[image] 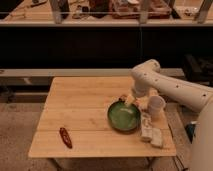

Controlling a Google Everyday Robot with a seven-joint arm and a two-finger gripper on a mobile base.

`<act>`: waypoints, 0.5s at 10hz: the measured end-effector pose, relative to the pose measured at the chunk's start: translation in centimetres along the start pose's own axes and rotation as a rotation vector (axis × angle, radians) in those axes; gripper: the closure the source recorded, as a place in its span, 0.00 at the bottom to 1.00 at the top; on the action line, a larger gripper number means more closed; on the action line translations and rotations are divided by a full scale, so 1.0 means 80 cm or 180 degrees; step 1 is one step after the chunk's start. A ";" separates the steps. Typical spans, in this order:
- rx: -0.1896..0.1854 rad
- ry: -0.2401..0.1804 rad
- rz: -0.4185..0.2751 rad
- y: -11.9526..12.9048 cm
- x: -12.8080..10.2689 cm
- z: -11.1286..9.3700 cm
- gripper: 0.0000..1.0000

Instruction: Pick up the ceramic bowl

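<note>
A Google Everyday Robot raises its single arm (167, 89) over a wooden desk (80, 105), its gripper (128, 101) poised at the far rim of the green ceramic bowl (122, 118). The bowl sits upright, right of the desk's centre, with its glossy inside facing up. It lies just below and slightly in front of the gripper, close enough that the two appear to meet at the rim, though contact cannot be confirmed. Whether the gripper is apart or closed cannot be told from this angle. Being round, the bowl offers no long axis to line up with, so the rim nearest the gripper looks like the natural place to take hold. The white arm comes in from the bowl's right, rises to a rounded elbow above and behind the bowl, then bends steeply down so that the wrist points nearly straight at the rim. A small white cup (156, 105) stands just right of the bowl, near the wrist, and could be nudged in a lift. Pale wrapped items (150, 134) lie just beside the bowl's front right edge, and a red chili-shaped object (65, 137) rests well to the bowl's left.
</note>
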 end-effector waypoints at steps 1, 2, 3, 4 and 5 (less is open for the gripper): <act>0.0091 0.0021 -0.0031 0.007 0.001 0.007 0.20; 0.0254 0.0040 -0.0062 0.017 -0.001 0.021 0.20; 0.0368 0.0044 -0.0086 0.029 -0.005 0.036 0.20; 0.0473 0.0014 -0.0134 0.034 -0.009 0.052 0.20; 0.0567 0.0045 -0.0208 0.033 -0.002 0.062 0.20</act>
